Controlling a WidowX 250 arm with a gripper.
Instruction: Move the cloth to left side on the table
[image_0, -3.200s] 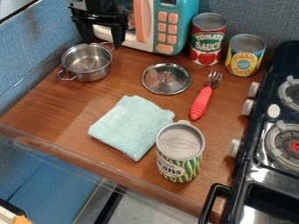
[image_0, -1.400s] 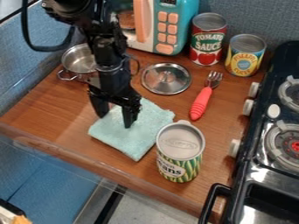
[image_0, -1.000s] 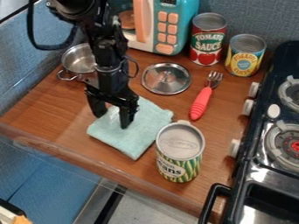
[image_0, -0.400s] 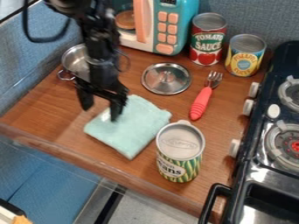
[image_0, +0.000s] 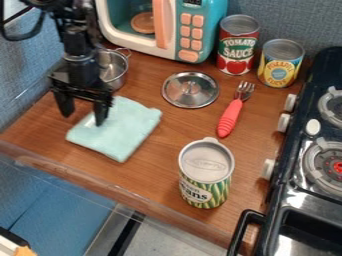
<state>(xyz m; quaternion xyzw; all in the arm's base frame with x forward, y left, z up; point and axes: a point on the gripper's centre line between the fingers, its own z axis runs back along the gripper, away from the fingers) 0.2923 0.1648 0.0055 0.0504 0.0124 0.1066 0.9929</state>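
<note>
My gripper (image_0: 83, 116) is at the left of the table, open, its fingers apart and pointing down. One finger is over the upper left part of the folded light-blue cloth (image_0: 121, 132); the other is to the left, beside the cloth's edge. The cloth lies flat on the left half of the wooden table (image_0: 160, 172), and a small part of it is hidden behind the finger.
A metal pot (image_0: 113, 67) stands behind the gripper, partly hidden by the arm. A lid (image_0: 190, 90), a red-handled fork (image_0: 230, 116) and a beans can (image_0: 206, 175) are to the right. Two more cans and a toy microwave (image_0: 194, 30) stand at the back; the stove (image_0: 294, 200) is at right.
The cloth has slid left and slightly back, away from the beans can, turning a little. The gripper came down from the back, then moved left along with the cloth.
</note>
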